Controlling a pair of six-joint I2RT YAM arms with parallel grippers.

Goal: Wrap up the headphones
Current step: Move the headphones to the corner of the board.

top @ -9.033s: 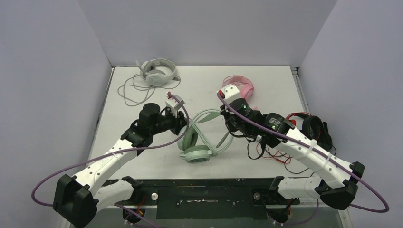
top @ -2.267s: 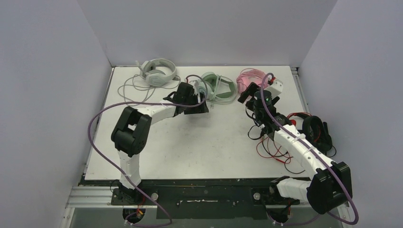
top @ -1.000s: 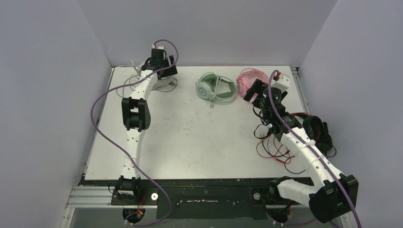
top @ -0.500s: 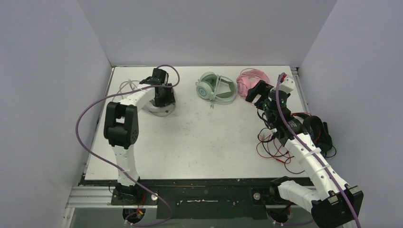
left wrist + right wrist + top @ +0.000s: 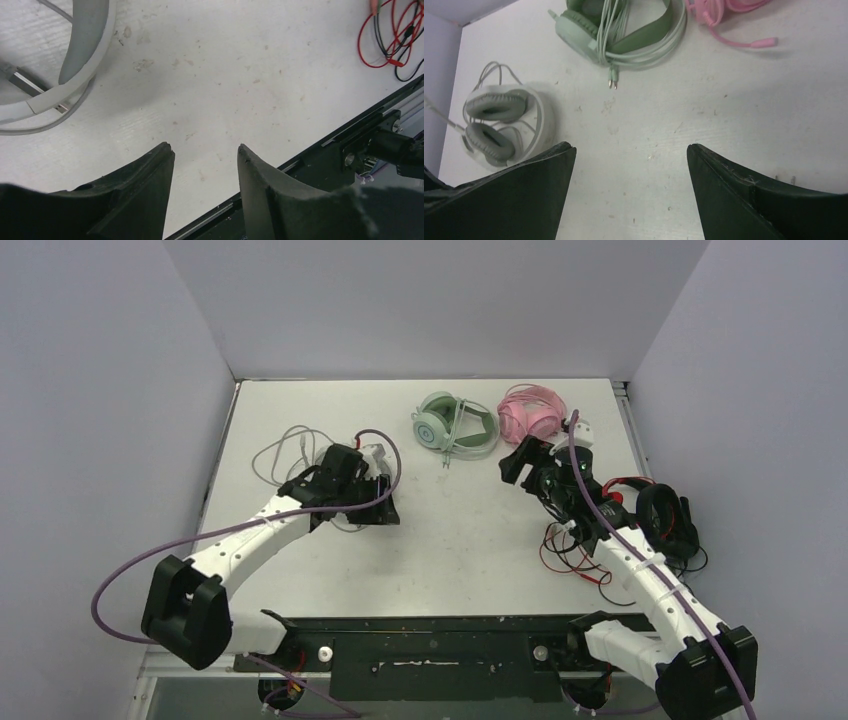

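The pale grey-white headphones [image 5: 499, 125] lie pads up at mid-left, largely hidden under my left wrist in the top view. Their headband [image 5: 85, 50] curves at the upper left of the left wrist view, and their cable [image 5: 272, 458] loops off to the left. My left gripper [image 5: 204, 150] [image 5: 388, 517] is open about halfway over bare table, just right of that headset, with nothing between its fingers. The mint green headphones [image 5: 455, 430] [image 5: 624, 30] and the pink headphones [image 5: 530, 415] [image 5: 729, 15] lie at the back with cables bundled. My right gripper [image 5: 508, 468] [image 5: 629, 150] is wide open and empty near them.
A tangle of red and black wires [image 5: 580, 560] and a black headset [image 5: 665, 515] lie at the right edge beside my right arm. The black front rail [image 5: 430, 640] runs along the near edge of the table [image 5: 440, 550]. Grey walls close in the back and both sides.
My left arm has swung back from the far left corner to mid-left, and the grey-white headphones have come with it. Its jaws have widened. My right gripper has drawn slightly nearer.
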